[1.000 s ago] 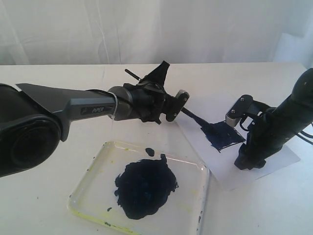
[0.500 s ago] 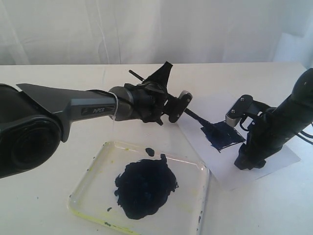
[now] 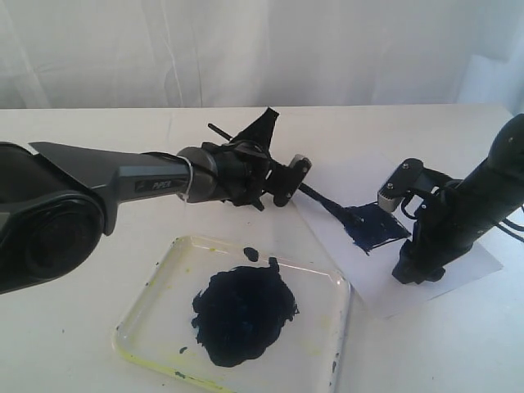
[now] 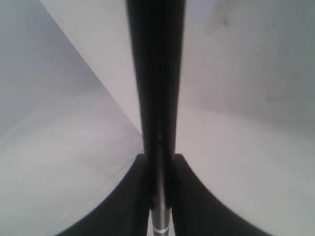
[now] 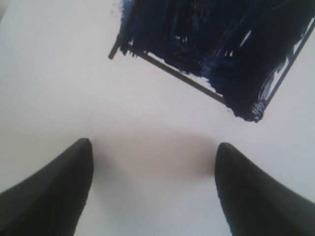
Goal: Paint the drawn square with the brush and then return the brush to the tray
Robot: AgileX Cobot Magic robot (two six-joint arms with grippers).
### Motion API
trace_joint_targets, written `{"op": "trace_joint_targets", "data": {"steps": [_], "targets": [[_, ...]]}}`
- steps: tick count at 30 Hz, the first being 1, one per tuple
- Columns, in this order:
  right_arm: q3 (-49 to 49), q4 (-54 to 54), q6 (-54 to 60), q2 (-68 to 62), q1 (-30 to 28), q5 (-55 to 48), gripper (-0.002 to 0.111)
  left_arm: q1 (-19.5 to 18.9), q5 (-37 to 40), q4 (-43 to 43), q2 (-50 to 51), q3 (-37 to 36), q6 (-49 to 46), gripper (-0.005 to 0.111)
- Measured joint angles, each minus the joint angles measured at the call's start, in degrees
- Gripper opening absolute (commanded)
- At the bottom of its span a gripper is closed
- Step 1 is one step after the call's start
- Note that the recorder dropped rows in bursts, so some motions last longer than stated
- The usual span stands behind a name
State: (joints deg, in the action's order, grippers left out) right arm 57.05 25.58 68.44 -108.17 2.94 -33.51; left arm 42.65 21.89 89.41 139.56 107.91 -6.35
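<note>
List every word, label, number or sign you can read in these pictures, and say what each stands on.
Small pale print on the grey shell of the left arm: too blurred to read.
Nothing else: no writing shows on the paper, the tray, the brush or the right arm, and neither wrist view shows any text.

You have two arms in view, each with one gripper: the left gripper (image 3: 293, 173) and the right gripper (image 3: 417, 274). On the one table (image 3: 98, 131) you can count one brush (image 3: 323, 201), one tray (image 3: 160, 307), one white paper sheet (image 3: 368, 278) and one drawn square (image 3: 375, 227). Inside the tray there is one big paint blob (image 3: 244, 311) — plus two small dabs (image 3: 251, 254) and a few tiny specks (image 3: 182, 350).
</note>
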Motion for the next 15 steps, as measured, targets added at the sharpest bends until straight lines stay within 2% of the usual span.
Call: {"op": "trace_joint_targets", "data": {"steps": [7, 15], "targets": [[0.0, 0.0, 0.0, 0.0, 0.0, 0.0, 0.066, 0.0, 2.2, 0.0, 0.0, 2.6, 1.4, 0.000], [0.0, 0.0, 0.0, 0.0, 0.0, 0.1, 0.066, 1.0, -0.7, -0.4, 0.0, 3.2, 4.0, 0.000]]}}
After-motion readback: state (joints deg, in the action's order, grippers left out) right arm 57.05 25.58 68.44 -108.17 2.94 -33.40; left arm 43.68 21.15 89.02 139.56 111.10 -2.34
